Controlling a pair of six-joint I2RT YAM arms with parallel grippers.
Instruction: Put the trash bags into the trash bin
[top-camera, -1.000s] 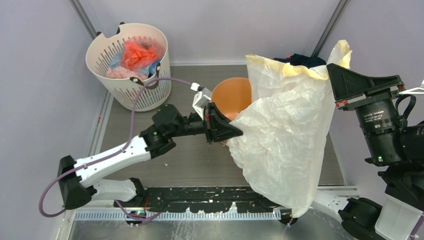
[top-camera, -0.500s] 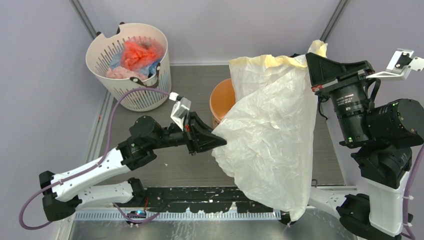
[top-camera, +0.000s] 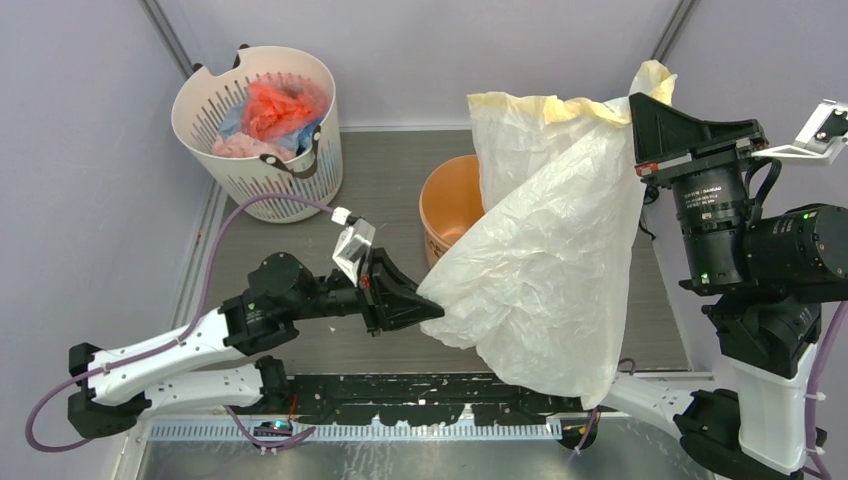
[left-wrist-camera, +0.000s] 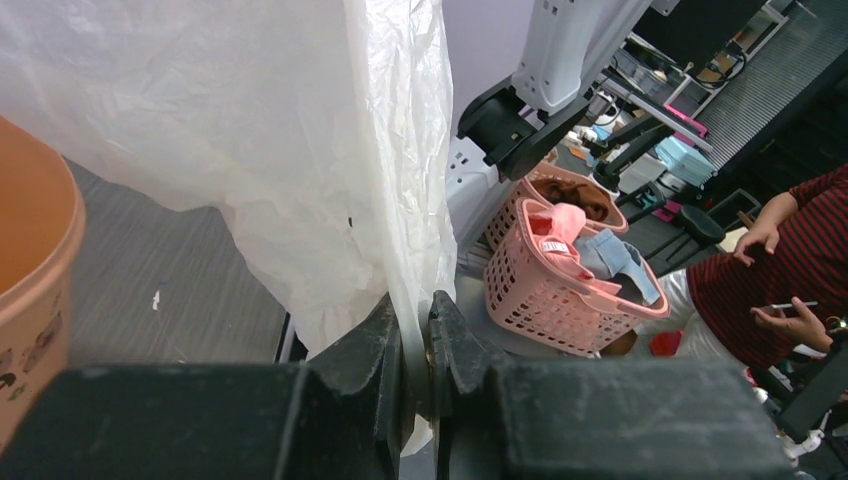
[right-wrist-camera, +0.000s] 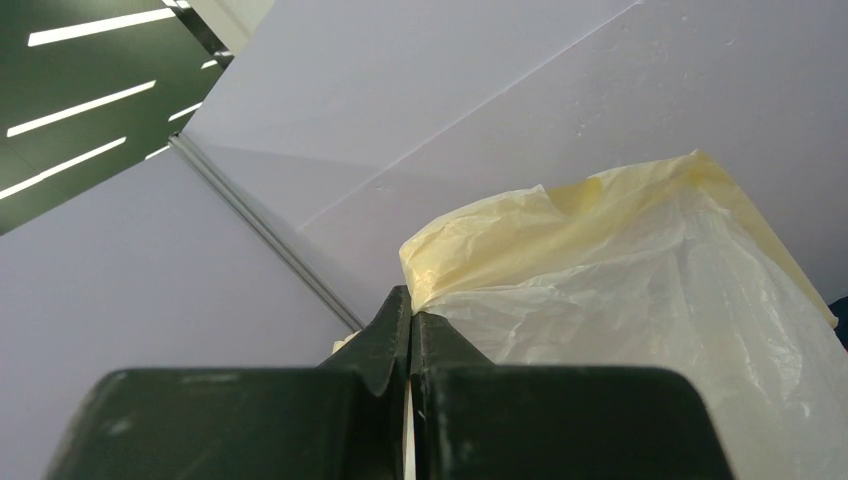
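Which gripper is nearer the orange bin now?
Left. The left gripper pinches the bag just in front of the orange bin; the right gripper holds the bag's top, raised to the bin's right.

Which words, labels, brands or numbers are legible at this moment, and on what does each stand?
No text reads clearly.
On the right arm's black motor housing: white lettering, too small to read.
On the orange trash bin: small print, blurred, unreadable.
In the pink basket: white tag, blurred, unreadable.
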